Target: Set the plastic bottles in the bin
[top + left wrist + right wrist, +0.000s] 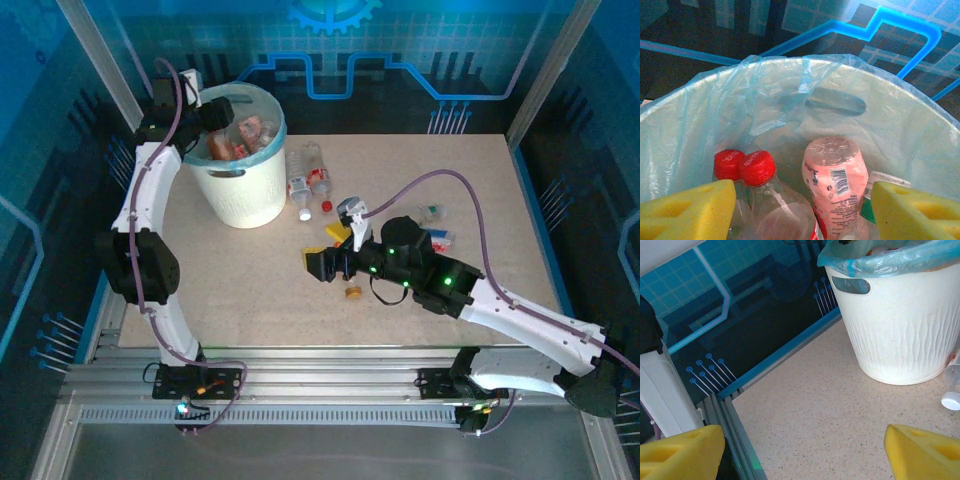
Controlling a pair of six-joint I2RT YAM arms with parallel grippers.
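Here: beige tabletop (250, 290), bin (240, 195), blue walls (470, 50).

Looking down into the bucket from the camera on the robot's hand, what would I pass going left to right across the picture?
yellow finger pad → red-capped bottles → pink bottle → second yellow finger pad

Logged bin (900, 335) as white matt plastic, faintly ribbed; liner bag (740, 100) as thin translucent blue film, crinkled; bottles (780, 210) as clear glossy plastic; table (830, 410) as speckled matt beige; finger pads (685, 210) as yellow foam.
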